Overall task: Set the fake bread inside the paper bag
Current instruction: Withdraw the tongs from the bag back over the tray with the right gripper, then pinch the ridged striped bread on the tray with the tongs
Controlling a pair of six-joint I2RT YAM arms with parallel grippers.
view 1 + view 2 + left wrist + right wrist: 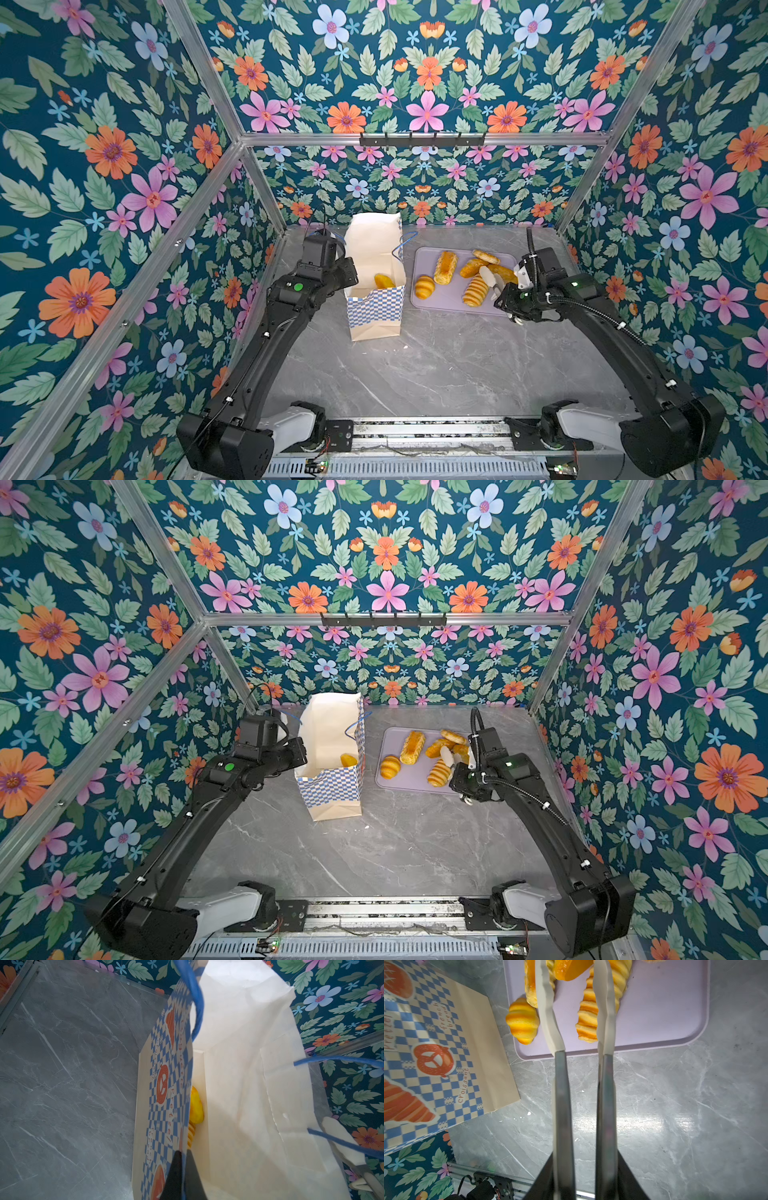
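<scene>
In both top views we find the paper bag upright on the bench. Its mouth is open, and one yellow piece of the fake bread lies inside. The left end effector sits at the bag's rim on its own side. Just beside the bag, the lilac tray carries the other pieces. The right end effector hangs over them, so we judge the right arm the nearer one for the next pick. The ridged loaf lies close by its fingers. The loaf's long axis runs roughly from the front of the bench to the back, leaning a little.

In the left wrist view, the left end effector is pinched narrow on the bag's checkered wall. We take it to be steadying the mouth. Yellow bread rests at the bottom.

In the right wrist view, the right end effector's fingers stand partly apart with bare tray between them. We see nothing gripped, though the tips leave the picture. The ridged loaf lies behind the finger farther from the bag, its long axis nearly parallel to the fingers. We judge that a small shift away from the bag would centre the loaf for a squeeze across its short width.
</scene>
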